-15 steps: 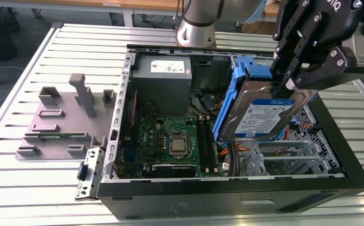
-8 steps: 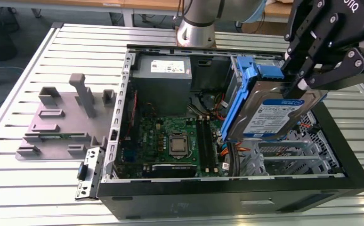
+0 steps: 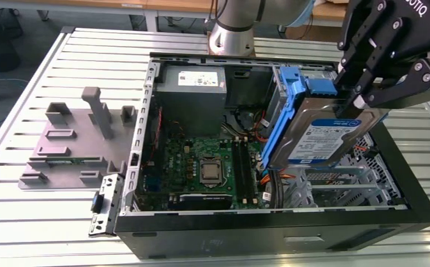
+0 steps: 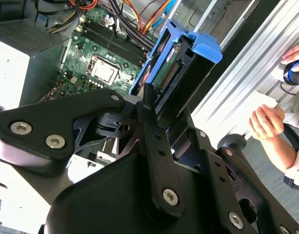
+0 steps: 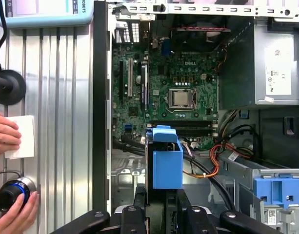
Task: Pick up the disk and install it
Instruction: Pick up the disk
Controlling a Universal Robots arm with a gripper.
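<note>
Claw (image 3: 354,104) gripped disk (image 3: 325,142) tight, tilted over open pc case (image 3: 274,229). Risk: blue rail (image 3: 283,119) could've snagged cables (image 5: 210,168), or disk slipped onto circuit board (image 3: 199,164).

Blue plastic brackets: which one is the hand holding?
The one fitted on the silver-grey metal hard drive, gripped by the hand above the open case; the other blue bracket sits in the drive bay.

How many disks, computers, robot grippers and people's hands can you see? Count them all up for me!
disk: 1
computer case: 1
gripper: 1
hands: 2
Total: 5
</note>
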